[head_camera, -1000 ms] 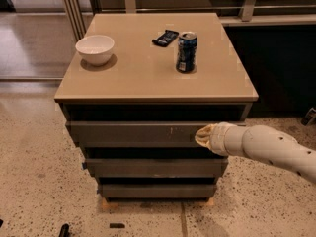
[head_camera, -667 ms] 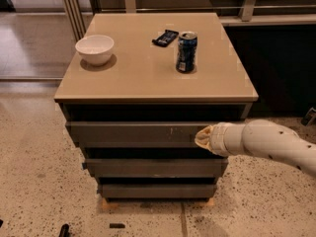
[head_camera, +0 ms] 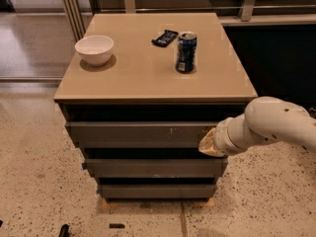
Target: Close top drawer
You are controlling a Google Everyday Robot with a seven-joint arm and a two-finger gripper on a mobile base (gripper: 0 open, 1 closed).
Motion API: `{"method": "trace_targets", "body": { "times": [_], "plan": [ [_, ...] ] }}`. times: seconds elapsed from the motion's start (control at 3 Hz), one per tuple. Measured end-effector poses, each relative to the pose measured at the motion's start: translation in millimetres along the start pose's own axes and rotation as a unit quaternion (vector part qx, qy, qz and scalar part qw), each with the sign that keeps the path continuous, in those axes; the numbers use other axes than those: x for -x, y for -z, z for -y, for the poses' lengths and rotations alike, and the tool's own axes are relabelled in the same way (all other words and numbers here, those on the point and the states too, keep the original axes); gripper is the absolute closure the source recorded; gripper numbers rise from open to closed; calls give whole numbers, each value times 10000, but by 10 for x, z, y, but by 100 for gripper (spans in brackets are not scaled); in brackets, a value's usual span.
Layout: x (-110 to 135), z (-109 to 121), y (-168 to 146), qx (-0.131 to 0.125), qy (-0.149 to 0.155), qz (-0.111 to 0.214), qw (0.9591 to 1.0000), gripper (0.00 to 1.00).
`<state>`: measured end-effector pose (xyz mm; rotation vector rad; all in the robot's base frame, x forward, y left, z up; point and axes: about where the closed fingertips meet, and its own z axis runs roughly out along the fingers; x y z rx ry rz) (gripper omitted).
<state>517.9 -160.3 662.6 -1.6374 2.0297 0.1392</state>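
Backing the gripper [head_camera: 210,143] away from the right end of the top drawer [head_camera: 140,133], we see little change from a second ago — it has only turned and drawn back from that front. The gripper is closed; the drawer looks nearly shut — a last push should seat it.
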Motion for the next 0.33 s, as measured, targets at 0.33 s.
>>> {"method": "trace_targets", "body": {
  "times": [0.33],
  "plan": [
    [-97, -209, 2, 405, -63, -145, 9991, 81]
  ]
}}
